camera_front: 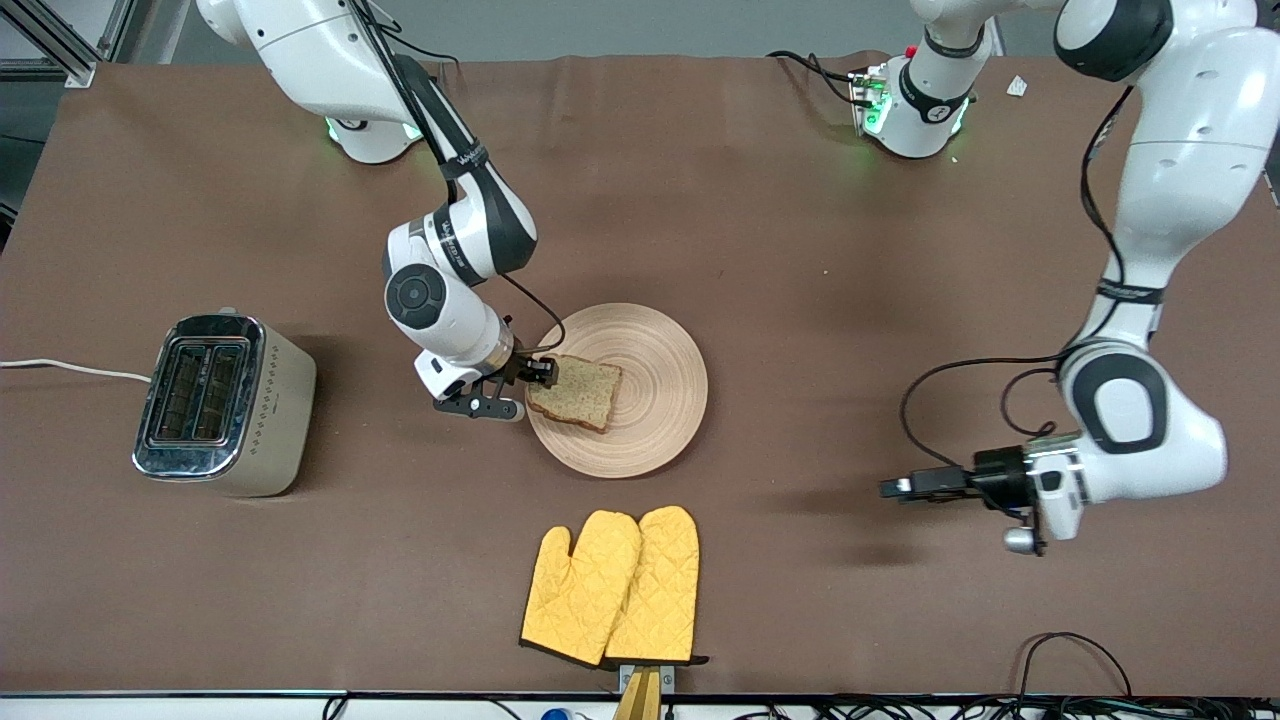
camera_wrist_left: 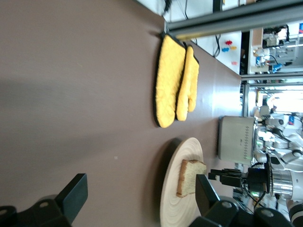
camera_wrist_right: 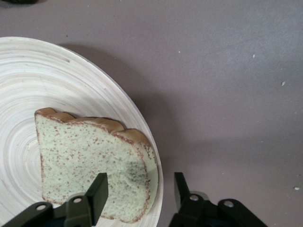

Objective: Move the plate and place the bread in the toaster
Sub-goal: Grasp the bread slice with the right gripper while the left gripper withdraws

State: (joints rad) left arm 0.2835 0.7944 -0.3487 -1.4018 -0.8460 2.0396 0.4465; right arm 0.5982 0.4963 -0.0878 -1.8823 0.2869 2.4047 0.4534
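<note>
The round light-wood plate lies mid-table with the speckled bread flat on the side toward the toaster. My right gripper is down at that rim. In the right wrist view the right gripper is open, one finger over the bread and the other outside the rim of the plate. The cream toaster stands toward the right arm's end, both slots empty. Toward the left arm's end my left gripper hangs open and empty over bare table, well apart from the plate.
Two yellow oven mitts lie side by side nearer the front camera than the plate, close to the table's edge. The toaster's white cord runs off the table's end. Brown cloth covers the table between plate and toaster.
</note>
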